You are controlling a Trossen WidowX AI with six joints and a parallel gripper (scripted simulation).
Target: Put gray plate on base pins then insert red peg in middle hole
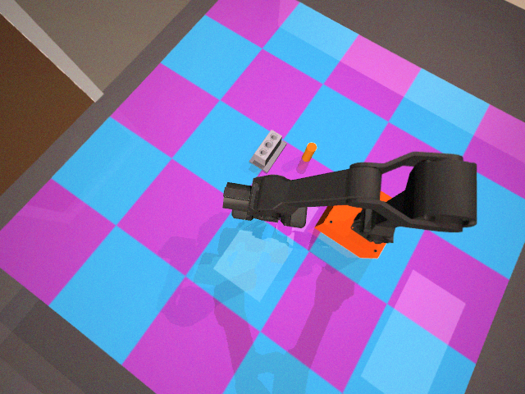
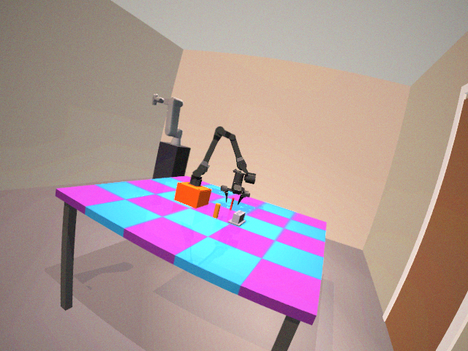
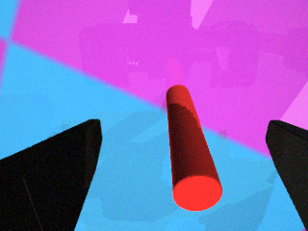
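The gray plate (image 1: 266, 148) (image 2: 238, 216), a thick block with three holes, sits on the base (image 1: 276, 157) (image 2: 236, 224) and looks level; no pins show above it. Its middle hole is empty. The red peg (image 2: 231, 204) (image 3: 192, 149) stands upright on the table, and the arm hides it in the top view. My gripper (image 2: 232, 203) (image 3: 185, 129) is open and points down over the peg. In the wrist view the peg is between the spread fingers, with a gap on both sides, slightly nearer the right finger. The fingertips are hidden in the top view.
An orange cylinder (image 1: 309, 151) (image 2: 216, 210) stands near the plate and base, on the side toward the orange block (image 1: 345, 222) (image 2: 191, 195) that carries my arm. Another robot arm (image 2: 172, 117) stands on a dark pedestal beyond the table.
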